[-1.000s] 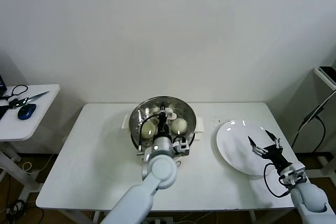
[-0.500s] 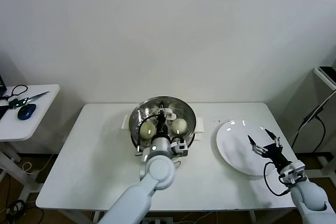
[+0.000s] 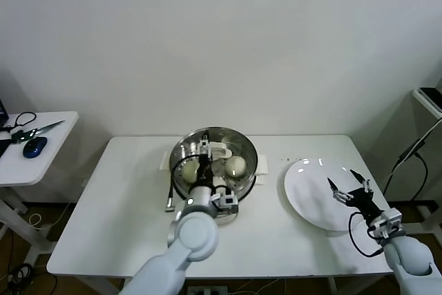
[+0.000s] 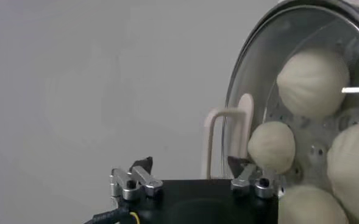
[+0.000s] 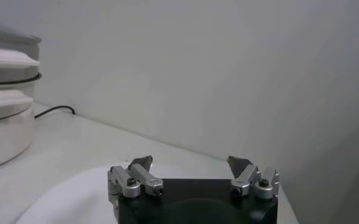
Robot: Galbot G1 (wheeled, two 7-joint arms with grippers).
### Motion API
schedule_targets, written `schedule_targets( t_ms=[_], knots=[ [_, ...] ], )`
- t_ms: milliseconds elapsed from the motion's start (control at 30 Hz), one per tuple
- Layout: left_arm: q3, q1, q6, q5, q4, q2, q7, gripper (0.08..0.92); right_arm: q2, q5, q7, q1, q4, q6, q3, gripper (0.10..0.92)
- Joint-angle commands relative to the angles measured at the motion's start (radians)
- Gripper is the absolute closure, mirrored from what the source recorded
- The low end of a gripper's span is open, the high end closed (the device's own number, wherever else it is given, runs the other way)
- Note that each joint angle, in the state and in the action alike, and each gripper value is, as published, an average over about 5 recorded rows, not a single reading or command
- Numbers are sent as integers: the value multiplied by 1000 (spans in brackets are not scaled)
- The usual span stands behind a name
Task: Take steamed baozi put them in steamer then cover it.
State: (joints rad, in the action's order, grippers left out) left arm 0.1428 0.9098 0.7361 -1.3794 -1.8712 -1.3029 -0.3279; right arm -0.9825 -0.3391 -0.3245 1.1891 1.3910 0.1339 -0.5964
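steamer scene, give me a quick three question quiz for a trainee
1. True or false: the cover already sits on the steamer.
2. Multiple choice: where is the right gripper?
A. inside the steamer
B. over the white plate, empty
C. above the side table
3. Fill the gap: the left wrist view shows ____ steamed baozi in the steamer, beyond the left gripper.

Key
1. True. The glass lid and its cream handle lie across the pot's top.
2. B. Its jaws stand open with nothing between them.
3. Four. Two of them are cut off by the picture's edge.
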Motion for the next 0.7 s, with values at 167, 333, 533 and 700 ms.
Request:
schedule_targets(
  t_ms=[167, 333, 533, 700],
  knots=[
    [-170, 252, -48, 162, -305, 123, 132, 179, -4, -4, 11, 4, 33, -59, -5, 203],
    [-323, 378, -168, 362, -352, 146, 327, 177, -9, -1, 9, 21, 53, -55, -6, 203],
    [-638, 580, -460, 761, -309, 68, 487, 177, -27, 15, 9, 43, 82, -50, -9, 203],
    [-812, 675, -706, 1074, -216, -8, 535, 177, -42, 17, 10, 57, 107, -39, -11, 203]
  ],
)
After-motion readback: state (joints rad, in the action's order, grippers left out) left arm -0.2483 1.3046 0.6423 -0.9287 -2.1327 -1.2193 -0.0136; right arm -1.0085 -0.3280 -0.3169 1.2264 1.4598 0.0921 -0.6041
